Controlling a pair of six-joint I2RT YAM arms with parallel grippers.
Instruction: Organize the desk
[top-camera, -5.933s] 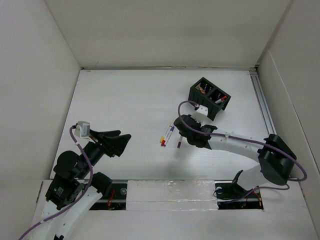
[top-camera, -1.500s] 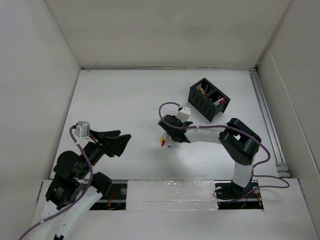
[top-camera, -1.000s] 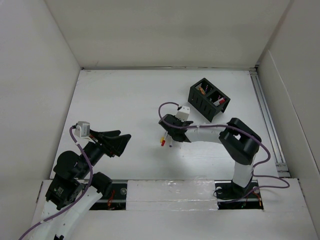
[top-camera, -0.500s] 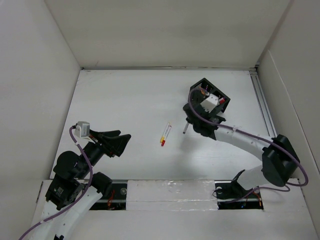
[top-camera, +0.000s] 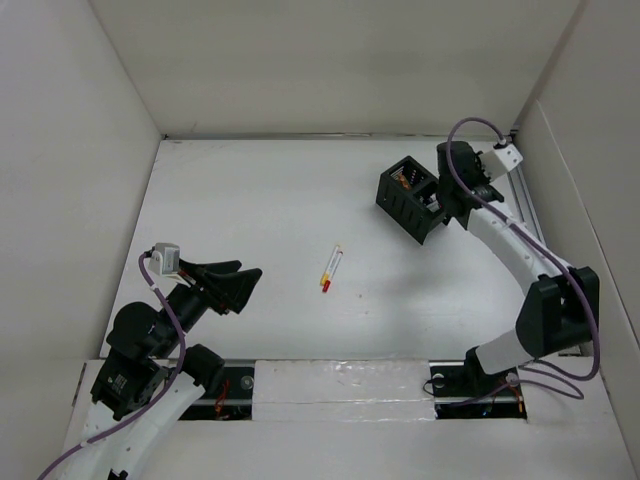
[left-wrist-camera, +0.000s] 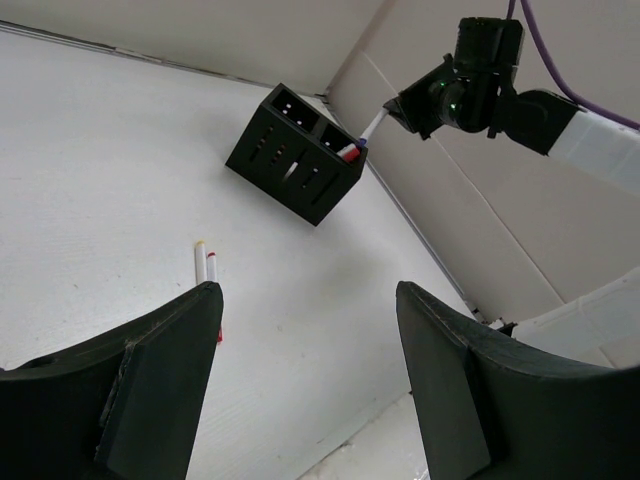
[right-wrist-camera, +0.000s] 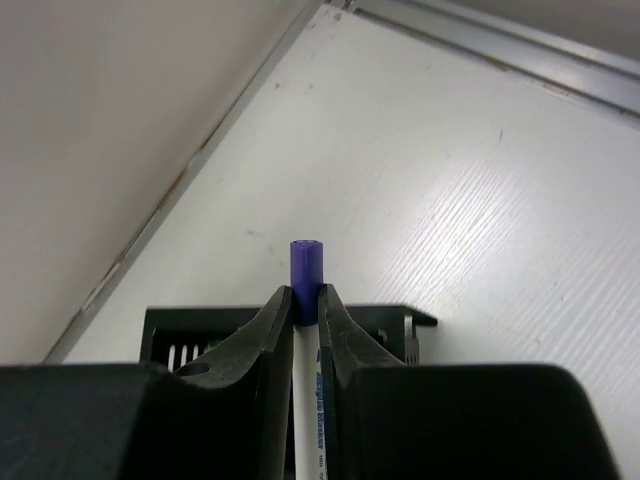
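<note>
On the white desk (top-camera: 250, 200) stands a black two-compartment organizer (top-camera: 408, 203) at the back right. My right gripper (top-camera: 440, 203) hangs just over its right compartment, shut on a white marker with a purple cap (right-wrist-camera: 306, 262); the left wrist view shows that marker (left-wrist-camera: 362, 140) tilted with its lower end at the organizer (left-wrist-camera: 290, 155) rim. Two white markers (top-camera: 331, 268), one yellow-tipped and one red-tipped, lie side by side mid-desk. My left gripper (top-camera: 245, 285) stays open near the front left, with nothing between its fingers (left-wrist-camera: 160, 370).
White panel walls close the desk in on three sides. A thin metal rail (top-camera: 526, 220) runs along the right edge, close behind the right arm. The organizer's compartments hold several other small items (top-camera: 405, 178).
The right gripper lifted the purple-capped marker from beside the two markers mid-desk and carried it back and right to above the organizer. The left arm has not moved.
</note>
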